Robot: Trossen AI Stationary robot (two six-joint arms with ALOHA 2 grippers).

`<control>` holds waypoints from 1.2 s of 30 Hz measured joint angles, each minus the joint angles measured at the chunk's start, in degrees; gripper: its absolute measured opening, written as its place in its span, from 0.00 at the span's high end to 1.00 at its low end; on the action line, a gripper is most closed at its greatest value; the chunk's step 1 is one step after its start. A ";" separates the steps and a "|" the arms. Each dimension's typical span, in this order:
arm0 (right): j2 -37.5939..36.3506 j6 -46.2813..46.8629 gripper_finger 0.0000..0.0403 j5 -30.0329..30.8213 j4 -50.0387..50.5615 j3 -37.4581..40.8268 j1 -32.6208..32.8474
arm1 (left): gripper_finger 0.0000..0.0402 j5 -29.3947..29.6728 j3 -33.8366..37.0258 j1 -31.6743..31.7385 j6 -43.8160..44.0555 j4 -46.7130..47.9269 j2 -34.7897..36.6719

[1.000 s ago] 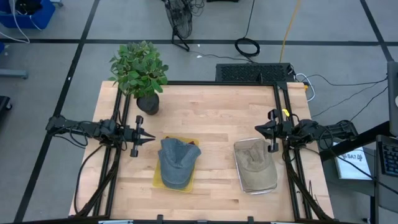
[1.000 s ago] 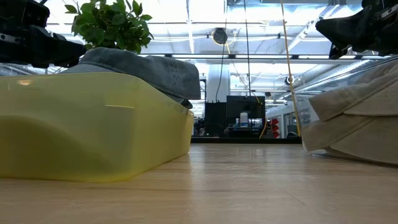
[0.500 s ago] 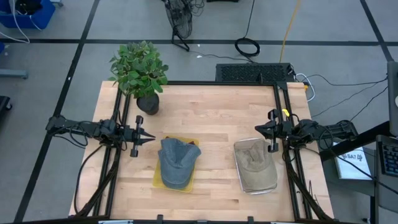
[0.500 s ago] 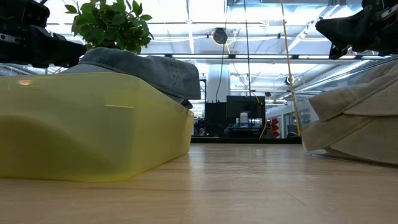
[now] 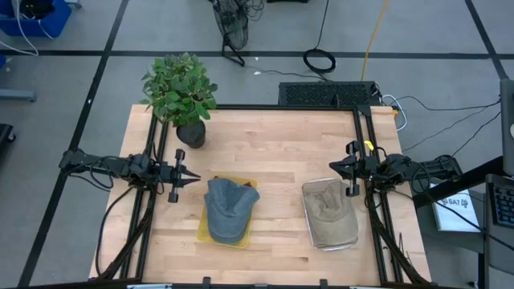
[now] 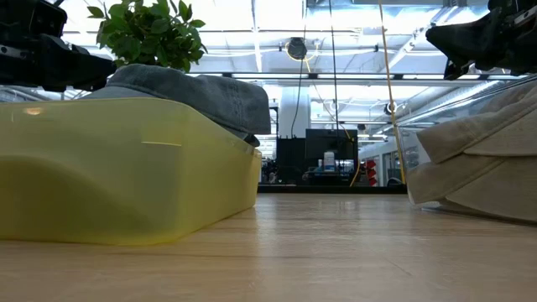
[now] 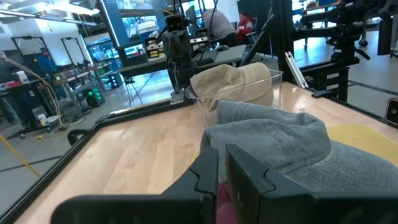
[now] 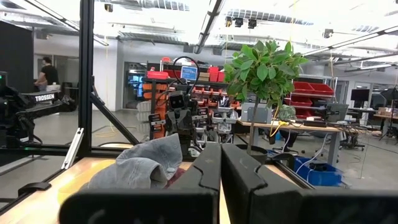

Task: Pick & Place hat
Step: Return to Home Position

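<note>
Blue cap (image 5: 227,210) lies in yellow bin (image 6: 126,176), near the closed, empty left gripper (image 5: 191,177). Right gripper (image 5: 337,167), likewise closed and empty, hangs beside beige cap (image 5: 329,210).

This is a robotics lab in an open industrial hall. A wooden worktop (image 5: 273,140) inside a black metal frame (image 5: 281,107) stands on a grey floor (image 5: 64,88) marked with dark tape lines (image 5: 241,54) and trailing cables (image 5: 320,59). Beyond are monitors (image 7: 140,28), red storage bins (image 8: 323,93), ceiling strip lights (image 8: 267,15) and a person (image 8: 45,72).
</note>
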State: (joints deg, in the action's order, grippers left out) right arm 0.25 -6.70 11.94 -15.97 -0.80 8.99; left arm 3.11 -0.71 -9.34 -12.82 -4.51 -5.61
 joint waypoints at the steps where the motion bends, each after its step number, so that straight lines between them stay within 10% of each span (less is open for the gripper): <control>1: 0.00 0.00 1.00 0.00 0.00 0.00 0.00 | 0.91 0.00 0.00 0.00 0.00 0.00 0.00; 36: 0.00 0.02 1.00 -0.01 -0.01 0.00 0.00 | 0.91 -0.02 0.00 0.00 -3.01 -0.71 0.00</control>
State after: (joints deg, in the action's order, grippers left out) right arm 0.25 -6.68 11.94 -15.98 -0.80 8.99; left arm 3.10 -0.71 -9.34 -15.83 -5.22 -5.61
